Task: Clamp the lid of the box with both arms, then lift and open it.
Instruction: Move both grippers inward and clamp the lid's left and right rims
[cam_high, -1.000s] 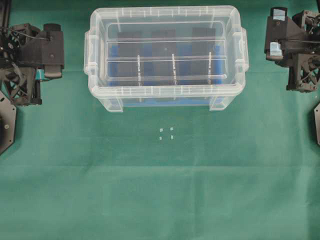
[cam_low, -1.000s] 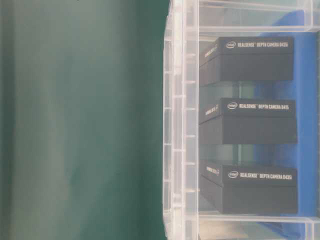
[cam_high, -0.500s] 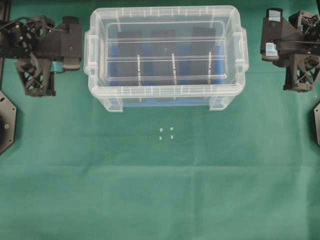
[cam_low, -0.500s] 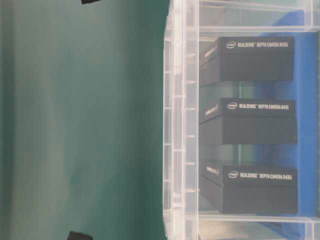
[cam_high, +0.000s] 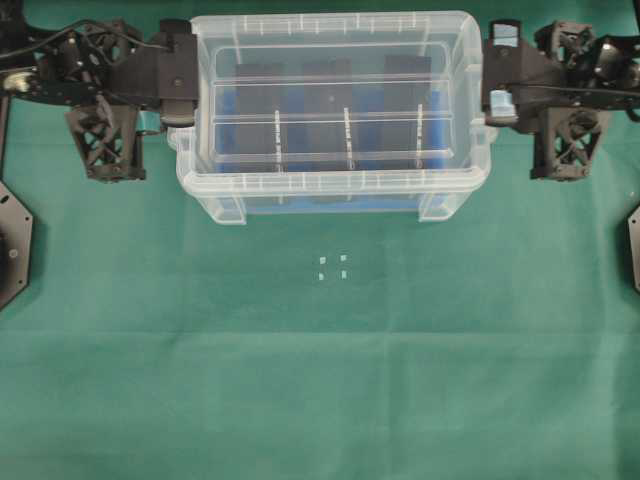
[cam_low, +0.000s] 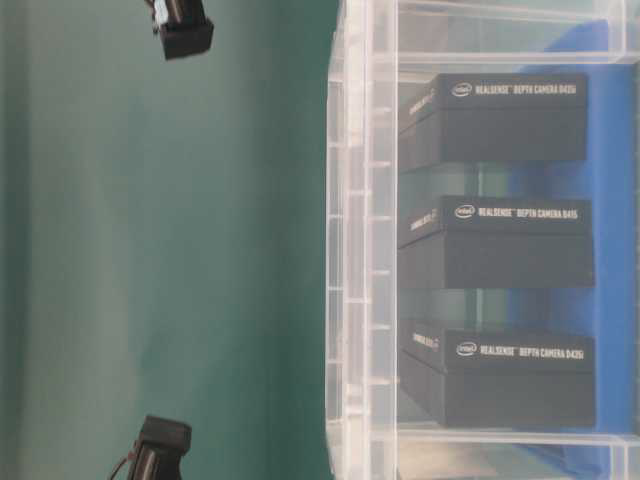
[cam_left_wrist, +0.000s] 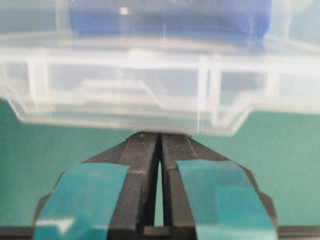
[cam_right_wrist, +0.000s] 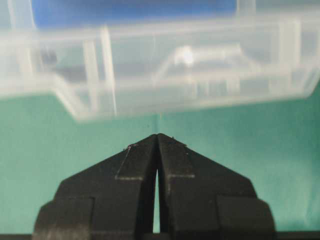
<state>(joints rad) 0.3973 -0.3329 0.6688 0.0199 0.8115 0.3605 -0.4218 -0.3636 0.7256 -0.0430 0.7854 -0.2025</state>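
The clear box (cam_high: 330, 197) stands at the back middle on green cloth, with a blue bottom and three black blocks (cam_high: 328, 85) inside. The flat clear lid (cam_high: 330, 133) lies on top of it. My left gripper (cam_high: 182, 88), with teal tape, is shut and empty at the box's left end. In the left wrist view its tips (cam_left_wrist: 160, 135) sit right at the box's clear rim (cam_left_wrist: 150, 107). My right gripper (cam_high: 497, 82) is shut and empty at the box's right end. In the right wrist view its tips (cam_right_wrist: 158, 135) sit a little short of the rim (cam_right_wrist: 165, 95).
Several small white marks (cam_high: 332, 266) lie on the green cloth (cam_high: 320, 380) in front of the box. Black base plates sit at the left (cam_high: 12, 250) and right edges. The table-level view shows the box wall (cam_low: 360, 250), the blocks (cam_low: 510, 240) and two black arm parts (cam_low: 183, 30).
Both arms have moved inward from the sides to the two ends of the box. Both grippers stay shut. The box and lid have not moved.
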